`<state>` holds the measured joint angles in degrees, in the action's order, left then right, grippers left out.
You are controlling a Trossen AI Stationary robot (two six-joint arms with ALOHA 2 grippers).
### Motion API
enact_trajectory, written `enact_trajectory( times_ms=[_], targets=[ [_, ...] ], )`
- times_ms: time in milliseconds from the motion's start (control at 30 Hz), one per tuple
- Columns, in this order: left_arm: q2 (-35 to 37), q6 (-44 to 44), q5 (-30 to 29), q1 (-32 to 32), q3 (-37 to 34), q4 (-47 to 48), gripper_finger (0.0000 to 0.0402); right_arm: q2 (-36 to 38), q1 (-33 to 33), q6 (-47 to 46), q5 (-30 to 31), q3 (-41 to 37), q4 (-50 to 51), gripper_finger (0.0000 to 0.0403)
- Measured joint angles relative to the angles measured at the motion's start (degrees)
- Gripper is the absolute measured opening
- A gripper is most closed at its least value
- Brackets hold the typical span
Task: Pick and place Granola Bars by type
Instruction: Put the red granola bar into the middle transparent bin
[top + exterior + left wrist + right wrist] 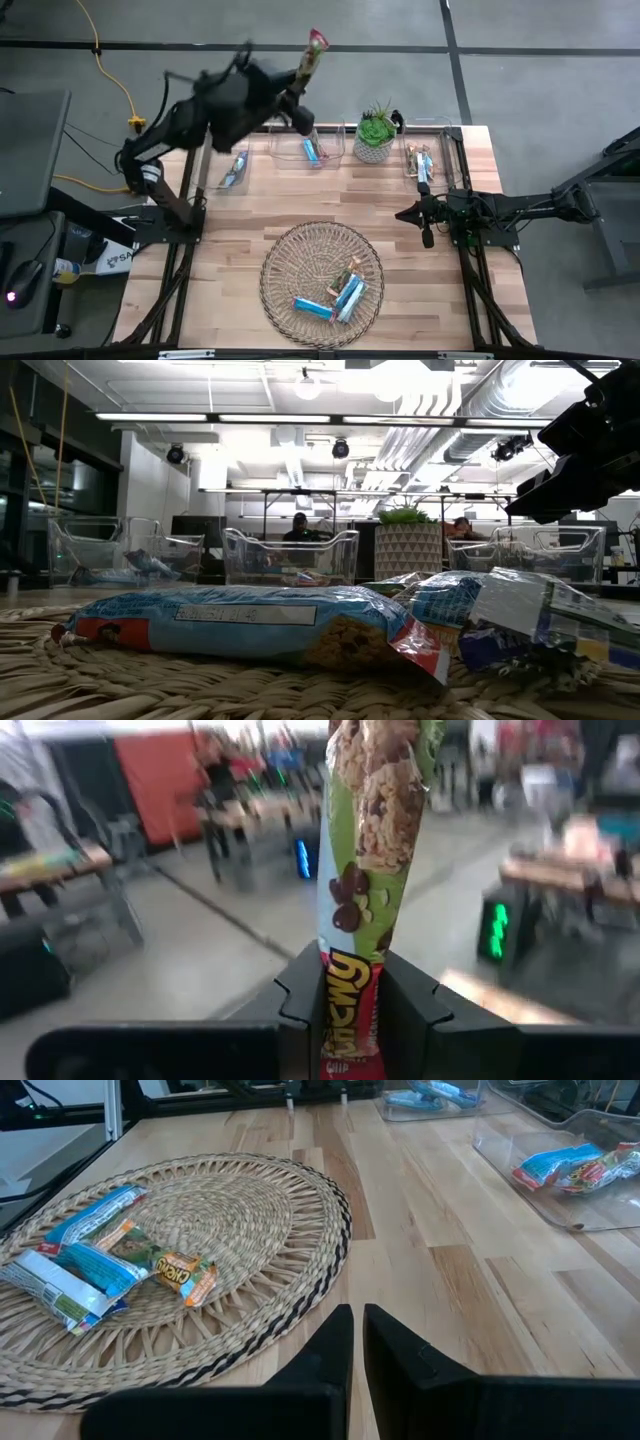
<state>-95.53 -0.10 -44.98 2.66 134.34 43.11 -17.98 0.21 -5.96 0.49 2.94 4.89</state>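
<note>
A green-and-red bar [362, 870] is clamped upright between the fingers of the left gripper [300, 92], with most of its length sticking out past the fingertips. In the high view the gripper is seen raised above the far edge of the table [240, 250], with three clear bins below and beside it: one bin [232, 170] on its outer side with a silvery-blue bar, a middle bin [308, 145] almost directly beneath it with a blue bar, and a third bin [425, 160] beyond the plant [376, 130], well off toward the other arm, where brownish bars are seen.

The carrying step is judged to be in hand: a bar has been lifted and is being held over the bin row, not yet released. For the next move, the matching bin has to be chosen by wrapper type; none of the bins near the gripper is clearly seen to hold a green wrapper, so the third bin seems the likelier target. The gripper would need to be brought over that bin, lowered clear of the plant, and the fingers parted.

The right gripper [357, 1330] is parked low over the table with its fingers together, empty, the basket [300, 1210] just ahead of it. Several bars [90, 1260] are left in the basket to be sorted.
</note>
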Motion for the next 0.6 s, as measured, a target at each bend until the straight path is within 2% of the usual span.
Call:
enact_trajectory(
  times_ms=[200, 467, 600],
  targets=[
    [-0.5, -4.3, 19.0, 13.6, -0.2, 11.0, 0.0062, 0.0, 0.0, 0.0, 0.0, 0.0, 0.0, 0.0012],
    [-2.5, -2.3, 38.1, 28.3, -0.3, 14.9, 0.0062, 0.0, 0.0, 0.0, 0.0, 0.0, 0.0, 0.0012],
    [-4.1, 1.7, 45.9, 34.2, -0.3, 16.9, 0.0062, 0.0, 0.0, 0.0, 0.0, 0.0, 0.0, 0.0012]
  ],
)
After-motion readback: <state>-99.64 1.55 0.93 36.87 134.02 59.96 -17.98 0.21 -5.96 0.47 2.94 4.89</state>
